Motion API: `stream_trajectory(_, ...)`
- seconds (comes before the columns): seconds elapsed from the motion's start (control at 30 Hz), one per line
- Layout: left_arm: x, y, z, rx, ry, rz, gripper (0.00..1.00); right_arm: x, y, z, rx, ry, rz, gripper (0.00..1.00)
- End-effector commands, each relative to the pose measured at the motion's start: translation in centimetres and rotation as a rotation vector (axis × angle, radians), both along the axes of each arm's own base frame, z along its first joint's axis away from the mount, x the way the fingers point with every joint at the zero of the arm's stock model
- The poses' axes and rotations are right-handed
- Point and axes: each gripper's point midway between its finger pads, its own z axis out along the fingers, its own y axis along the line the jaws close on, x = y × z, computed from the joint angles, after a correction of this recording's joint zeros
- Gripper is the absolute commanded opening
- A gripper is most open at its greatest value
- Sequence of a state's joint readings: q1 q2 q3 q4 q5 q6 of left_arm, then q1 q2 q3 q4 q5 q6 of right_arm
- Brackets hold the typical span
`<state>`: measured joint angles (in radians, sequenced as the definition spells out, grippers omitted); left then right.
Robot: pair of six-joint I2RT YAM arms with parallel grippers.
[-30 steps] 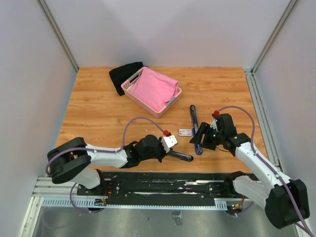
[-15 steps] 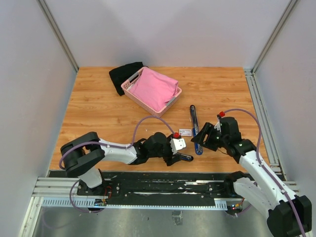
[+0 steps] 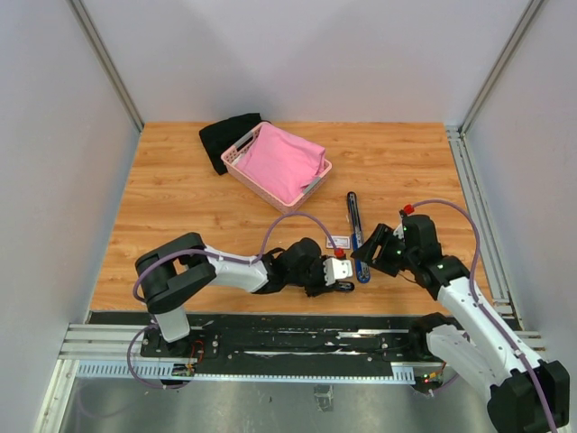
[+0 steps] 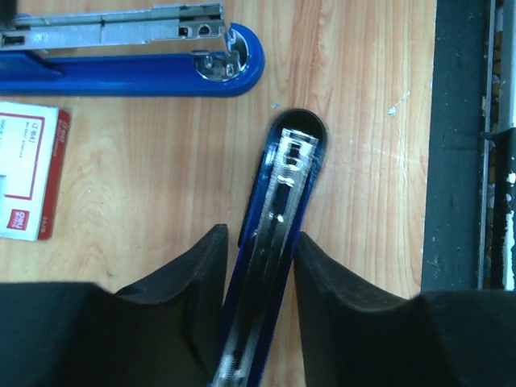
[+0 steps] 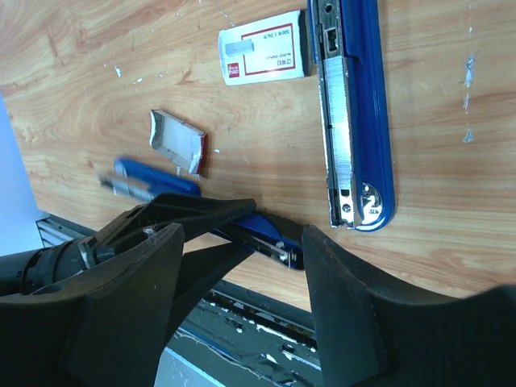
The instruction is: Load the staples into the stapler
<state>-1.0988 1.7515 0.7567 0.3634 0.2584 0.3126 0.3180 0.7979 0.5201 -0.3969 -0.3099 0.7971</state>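
Observation:
The blue stapler lies opened flat on the wood. Its base with the metal magazine [image 3: 355, 230] [image 4: 129, 72] [image 5: 367, 105] points away from me. A second opened stapler [image 3: 346, 288] [image 4: 282, 210] [image 5: 270, 235] lies along the near edge. My left gripper [image 3: 343, 280] [image 4: 260, 235] is open and straddles this second stapler, with wood showing beside the right finger. My right gripper [image 3: 367, 257] [image 5: 242, 234] is wide open and empty, hovering by the hinge end. The white carton with red print [image 3: 339, 242] [image 4: 28, 181] [image 5: 264, 56] lies beside the base. The silvery staple block is in view.
A pink basket holding pink cloth [image 3: 279, 162] stands at the back, with a black cloth [image 3: 225, 135] behind it. The black mounting rail [image 3: 297, 325] [image 4: 455, 161] runs just past the table's near edge. The left wrist's white and red fitting [image 5: 179, 141] is close to the right gripper.
My left gripper has moved right along the second stapler. My right gripper drew back slightly to the right, then stayed still.

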Motion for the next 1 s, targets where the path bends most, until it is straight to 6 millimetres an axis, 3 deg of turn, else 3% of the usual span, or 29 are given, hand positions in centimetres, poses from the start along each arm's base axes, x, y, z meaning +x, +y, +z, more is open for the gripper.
stream_trajectory(0.0,-0.4,0.4,-0.2,0.005,0.019,-0.008,0.32,-0.4,-0.1,-1.4,0.04,0.063,-0.051,0.62)
stream_trajectory(0.17,0.2,0.9,1.0,-0.03,-0.007,0.05,0.13,0.2,-0.3,-1.1,0.032,0.041,-0.065,0.62)
stream_trajectory(0.3,1.6,1.1,3.2,-0.118,0.002,0.143,0.05,0.6,0.1,-0.9,0.044,0.049,-0.058,0.62)
stream_trajectory(0.43,3.1,1.5,6.8,-0.267,0.032,0.238,0.03,1.2,1.0,-0.3,0.09,0.04,-0.045,0.62)
stream_trajectory(0.63,3.9,2.0,10.9,-0.435,0.038,0.302,0.03,1.7,2.8,0.8,0.212,0.025,-0.014,0.63)
stream_trajectory(0.83,3.7,2.3,11.9,-0.477,0.043,0.31,0.03,2.2,3.9,1.4,0.281,0.029,0.002,0.62)
stream_trajectory(0.97,3.9,2.5,12.0,-0.487,0.047,0.326,0.03,2.2,4.0,1.2,0.297,0.041,-0.005,0.56)
